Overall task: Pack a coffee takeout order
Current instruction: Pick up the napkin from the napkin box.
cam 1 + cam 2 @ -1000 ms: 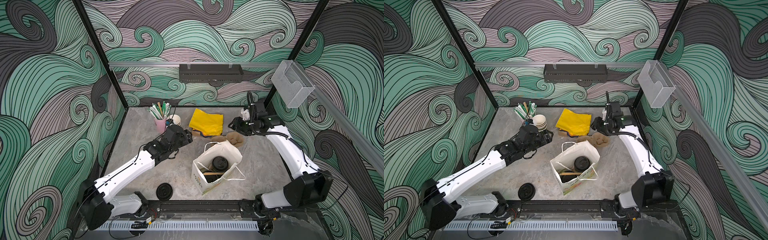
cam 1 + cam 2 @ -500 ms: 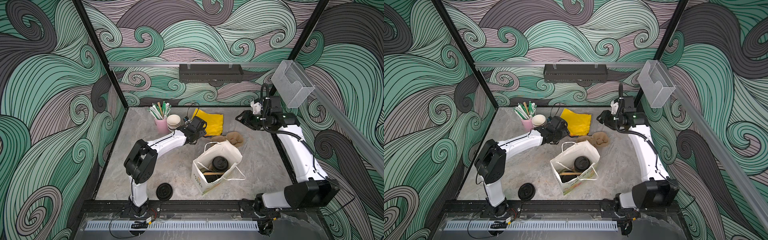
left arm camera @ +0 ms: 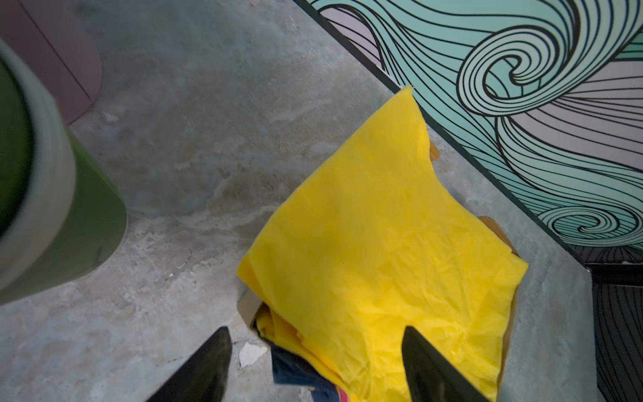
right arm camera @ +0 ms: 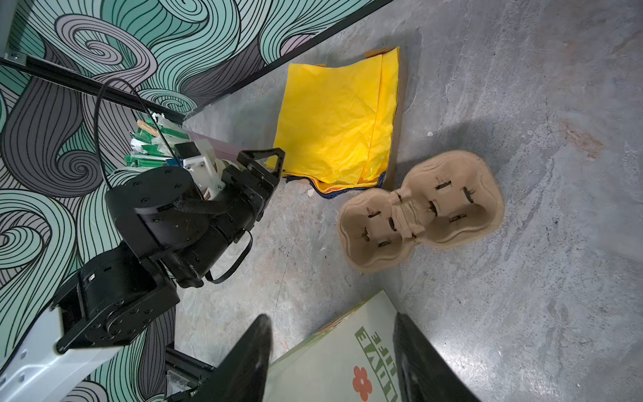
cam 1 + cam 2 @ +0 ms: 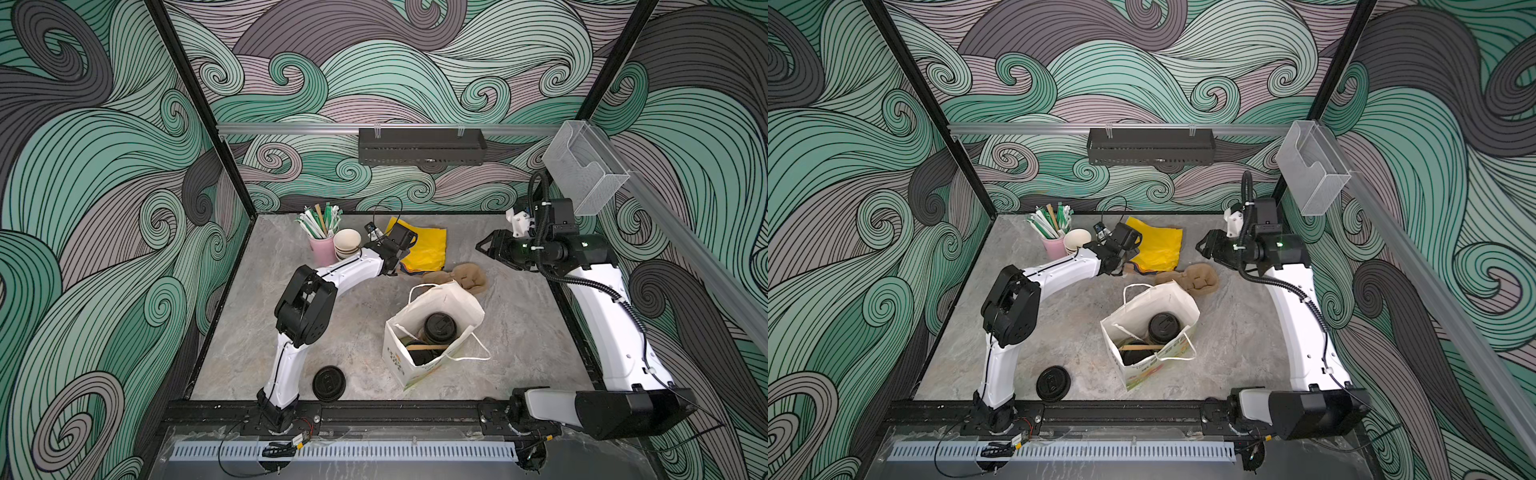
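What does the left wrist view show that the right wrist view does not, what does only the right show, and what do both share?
Only the left wrist view shows an olive-green cup, close by. Only the right wrist view shows the brown cup carrier, the printed paper bag and the wrapped straws. Both show the yellow napkins lying on the grey table.

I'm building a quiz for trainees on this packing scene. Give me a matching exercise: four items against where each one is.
Items:
1. loose black lid
2. yellow napkins
3. pulp cup carrier
4. lidded cup

Places:
A. inside the white paper bag
B. at the open left gripper
C. on the table near the front rail
D. just beyond the bag, empty

Pairs: 1-C, 2-B, 3-D, 4-A
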`<act>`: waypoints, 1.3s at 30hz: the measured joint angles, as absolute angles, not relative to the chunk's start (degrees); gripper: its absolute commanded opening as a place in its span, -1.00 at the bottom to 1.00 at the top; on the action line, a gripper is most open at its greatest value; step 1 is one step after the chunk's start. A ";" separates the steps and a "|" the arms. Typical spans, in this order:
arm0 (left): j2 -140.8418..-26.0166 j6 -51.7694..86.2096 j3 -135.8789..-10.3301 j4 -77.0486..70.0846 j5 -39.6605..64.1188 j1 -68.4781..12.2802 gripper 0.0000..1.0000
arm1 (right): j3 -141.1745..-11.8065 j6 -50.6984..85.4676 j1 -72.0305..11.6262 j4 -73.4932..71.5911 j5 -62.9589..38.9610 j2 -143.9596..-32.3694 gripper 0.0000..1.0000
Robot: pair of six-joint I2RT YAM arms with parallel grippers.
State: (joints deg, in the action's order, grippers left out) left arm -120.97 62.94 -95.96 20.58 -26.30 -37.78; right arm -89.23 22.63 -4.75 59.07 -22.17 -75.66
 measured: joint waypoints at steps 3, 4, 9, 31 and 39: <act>-123.44 62.15 -99.77 21.91 -28.03 -37.23 0.59 | -89.80 22.46 -4.73 60.34 -21.91 -75.66 0.15; -124.27 62.04 -101.03 22.35 -28.47 -37.08 0.59 | -90.02 22.46 -4.75 60.73 -21.85 -75.66 0.15; -126.96 62.11 -104.49 24.51 -29.93 -36.14 0.59 | -90.87 22.48 -4.75 61.65 -21.58 -75.66 0.16; -130.74 62.52 -107.13 25.08 -23.59 -33.71 -0.54 | -90.56 22.96 -4.54 62.00 -21.47 -74.50 0.16; -130.74 61.52 -107.13 24.29 -23.18 -33.71 -1.00 | -90.00 23.00 -4.51 62.22 -21.45 -73.38 0.16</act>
